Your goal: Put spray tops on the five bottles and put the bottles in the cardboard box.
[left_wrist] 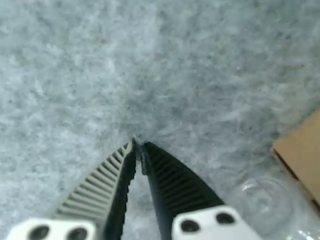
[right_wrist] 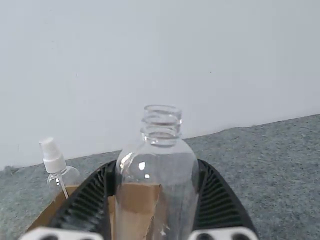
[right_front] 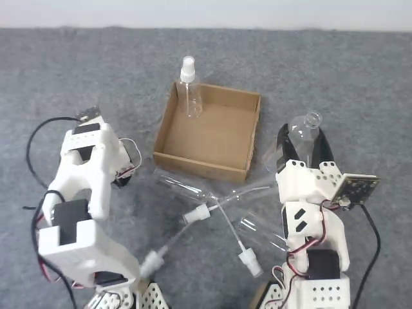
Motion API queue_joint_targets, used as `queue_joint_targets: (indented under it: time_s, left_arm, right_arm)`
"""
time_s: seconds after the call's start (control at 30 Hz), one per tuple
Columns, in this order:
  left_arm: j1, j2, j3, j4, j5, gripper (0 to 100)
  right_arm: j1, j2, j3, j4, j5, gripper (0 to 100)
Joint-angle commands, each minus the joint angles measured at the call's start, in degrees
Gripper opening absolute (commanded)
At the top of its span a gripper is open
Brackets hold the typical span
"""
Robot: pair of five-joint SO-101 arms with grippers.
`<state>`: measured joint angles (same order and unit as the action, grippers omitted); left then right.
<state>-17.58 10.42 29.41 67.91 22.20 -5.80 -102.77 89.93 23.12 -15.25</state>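
The right pincer (right_front: 304, 147) is clenched around a clear bottle (right_front: 308, 126) with no spray top, holding it upright above the grey counter (right_front: 341, 71), just to the right of the cardboard box (right_front: 199, 165). In the right wrist view its two black fingers (right_wrist: 209, 192) press against the sides of the bottle, whose threaded neck is open at the top. A second bottle (right_front: 190, 93), fitted with a white spray top, stands upright in the far left corner of the box. The left pincer (left_wrist: 137, 145) is closed with nothing between its ribbed fingers and rests on bare counter to the left of the box. On the counter in front of the box lie two uncapped bottles on their sides: one (right_front: 182, 187) just beside the box's front wall, the other (right_front: 261, 230) nearer the right arm. Something clear that looks like a third bottle (right_front: 270, 158) sits between the box and the right pincer. Three loose spray tops (right_front: 197, 214) (right_front: 152, 262) (right_front: 250, 260) lie among them, their thin tubes crossing one another.
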Motion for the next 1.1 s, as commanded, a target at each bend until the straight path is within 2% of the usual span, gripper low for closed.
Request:
queue_joint_targets:
  time_s: [0.0, 0.2, 0.27, 0.37, 0.5, 0.77, 0.93, 1.07]
  left_arm:
    - [-0.44, -3.43, -2.68, 2.55, -0.7, 2]
    - [-0.44, -17.14, -1.27, 8.53, -1.41, 2]
    - [-0.18, -22.59, -0.22, 10.55, -4.92, 3]
    - [0.09, -29.36, 2.86, 12.66, -10.55, 12]
    - [0.09, -35.87, 9.01, 11.43, -17.23, 22]
    - [0.26, -44.4, 17.36, 10.55, -34.2, 22]
    - [6.59, -47.12, 21.93, 10.46, -42.81, 23]
    - [14.07, -48.18, 25.27, 10.46, -46.59, 23]
  right_arm:
    - [-2.33, -1.1, -0.88, -1.54, 1.05, 1.3]
    - [-2.15, -1.01, -0.88, -1.54, 1.05, 1.3]
    - [-2.15, -1.01, -0.88, -1.54, 1.05, 1.3]
    - [-2.15, -1.01, -0.88, -1.54, 1.05, 1.3]
    - [-2.15, -1.1, -0.88, -1.63, 2.64, 1.3]
    - [-2.07, -1.19, -0.88, -1.89, 4.13, 1.3]
    - [-2.07, -1.19, -0.88, -1.8, 4.13, 1.3]
    - [-2.07, -1.19, -0.88, -1.71, 4.13, 1.3]
